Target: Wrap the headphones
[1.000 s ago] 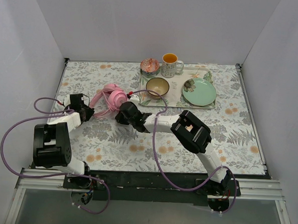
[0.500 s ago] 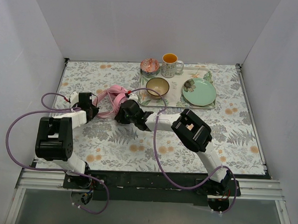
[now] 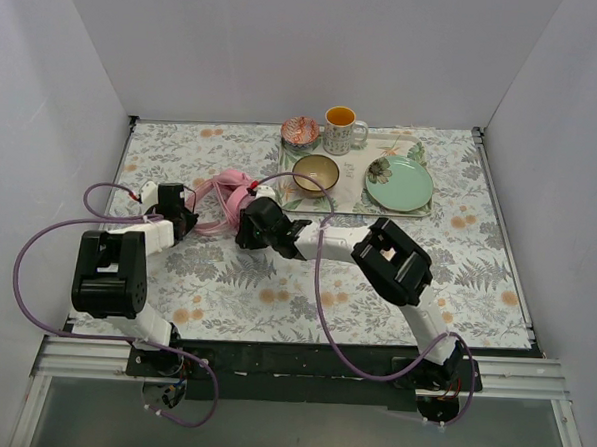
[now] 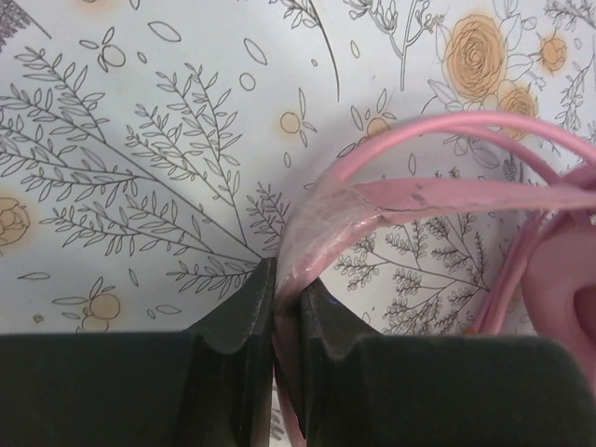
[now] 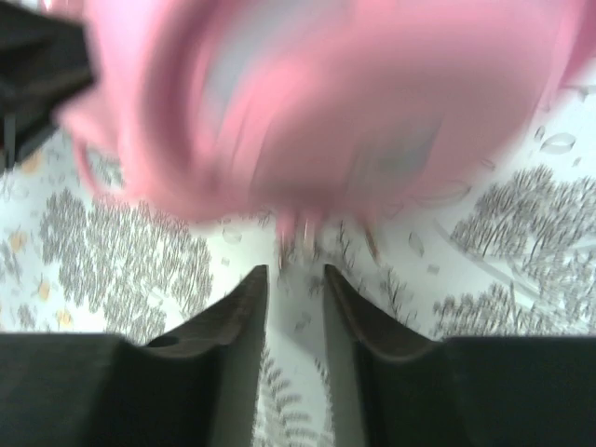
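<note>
The pink headphones [image 3: 227,192] lie on the floral table left of the tray, between my two grippers. My left gripper [image 3: 186,218] is at their left side. In the left wrist view it [image 4: 287,279] is shut on the pink headband [image 4: 354,209], and the thin pink cable [image 4: 466,126] loops past above. My right gripper [image 3: 249,213] is at their right side. In the right wrist view its jaws [image 5: 295,275] stand a little apart with only tablecloth between them, and a blurred pink earcup [image 5: 326,102] sits just beyond the tips.
A white tray [image 3: 356,171] behind the right arm holds a brown bowl [image 3: 315,174], a green plate [image 3: 398,183], a mug [image 3: 340,131] and a small patterned bowl [image 3: 299,132]. Purple robot cables [image 3: 36,260] loop at the left. White walls enclose three sides.
The headphones have tipped from earcup-up to lying flatter. My left gripper has moved back and right with the headband. My right gripper has shifted slightly toward the back.
</note>
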Robot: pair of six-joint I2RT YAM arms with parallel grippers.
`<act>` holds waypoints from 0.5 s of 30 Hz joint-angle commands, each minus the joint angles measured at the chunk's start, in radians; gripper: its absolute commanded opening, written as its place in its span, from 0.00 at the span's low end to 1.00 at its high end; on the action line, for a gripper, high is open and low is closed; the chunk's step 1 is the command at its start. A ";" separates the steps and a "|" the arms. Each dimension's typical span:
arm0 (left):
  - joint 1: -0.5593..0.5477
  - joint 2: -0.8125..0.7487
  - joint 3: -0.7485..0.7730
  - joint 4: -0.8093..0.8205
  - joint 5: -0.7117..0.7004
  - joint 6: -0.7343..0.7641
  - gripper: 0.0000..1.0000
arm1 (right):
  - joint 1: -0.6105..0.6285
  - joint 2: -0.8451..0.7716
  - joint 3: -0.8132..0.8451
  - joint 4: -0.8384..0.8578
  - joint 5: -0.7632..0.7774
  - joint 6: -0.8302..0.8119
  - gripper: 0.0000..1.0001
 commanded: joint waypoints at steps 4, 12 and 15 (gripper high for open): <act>0.012 0.053 0.010 0.038 0.019 -0.038 0.02 | 0.035 -0.078 -0.006 -0.080 -0.091 -0.105 0.45; 0.012 0.072 0.015 0.029 0.005 -0.027 0.09 | 0.036 -0.153 -0.043 -0.073 -0.060 -0.145 0.45; 0.012 0.101 0.041 0.006 0.011 -0.025 0.39 | 0.036 -0.209 -0.080 -0.053 -0.058 -0.181 0.45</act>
